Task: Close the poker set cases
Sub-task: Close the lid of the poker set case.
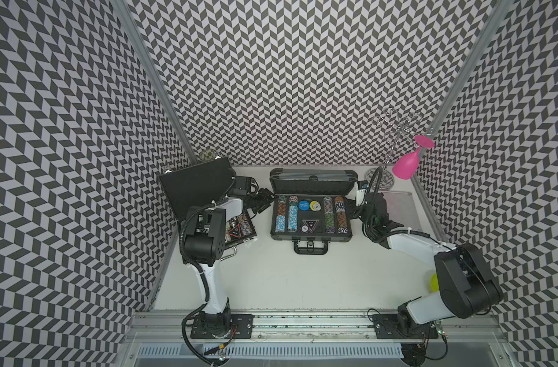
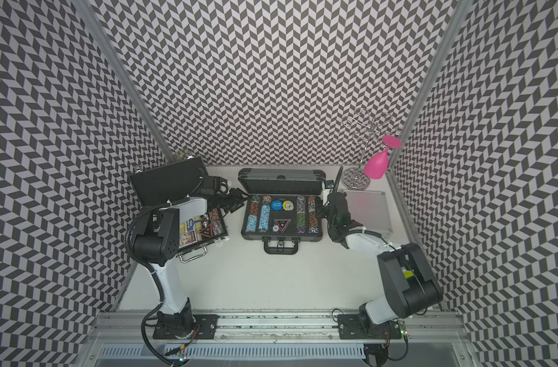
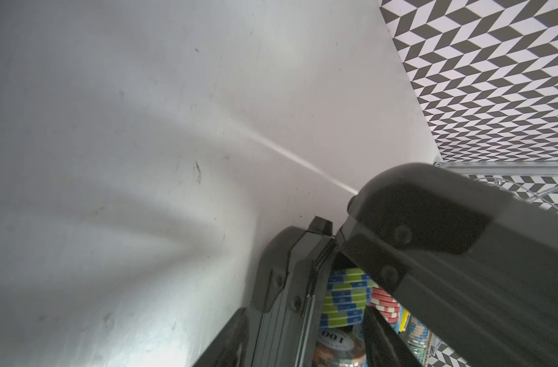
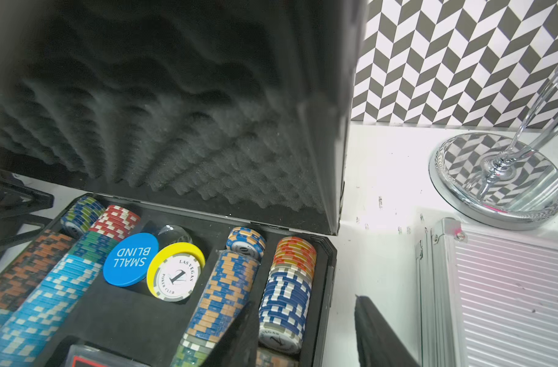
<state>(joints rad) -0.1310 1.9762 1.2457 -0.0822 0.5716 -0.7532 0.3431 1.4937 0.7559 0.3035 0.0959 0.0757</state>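
In both top views the white bench [image 1: 271, 279] is boxed in on three sides by chevron-patterned walls [image 1: 303, 79]. An aluminium rail [image 1: 309, 321] runs along the lower edge, where my arms are bolted. The lower middle of the bench is bare, and everything crowds the upper strip.

The flat black case [image 1: 195, 184] is open at centre left, lid raised, close to the left wall. The ribbed grey case [image 1: 312, 219] lies open at centre with its handle toward the rail. The silver case [image 1: 401, 206] lies shut at centre right, tight to the bench edge, just below a glass rack [image 1: 386, 181] carrying a pink glass [image 1: 406, 165].

My left end effector [image 1: 263, 203] sits in the gap between the black and grey cases. My right end effector [image 1: 360, 203] sits in the narrow gap between grey and silver.

Left wrist view: my fingers [image 3: 382, 333] are apart, one over the chips [image 3: 347, 292] and one outside the grey case's side wall by the hinge corner. I cannot tell whether they touch it. Scuffed bare bench spreads beyond.

Right wrist view: my fingers [image 4: 376, 333] are apart and hold nothing. One is over the chips, the other over the bench strip between the grey and silver cases. The grey lid's foam [image 4: 176, 127] stands upright.
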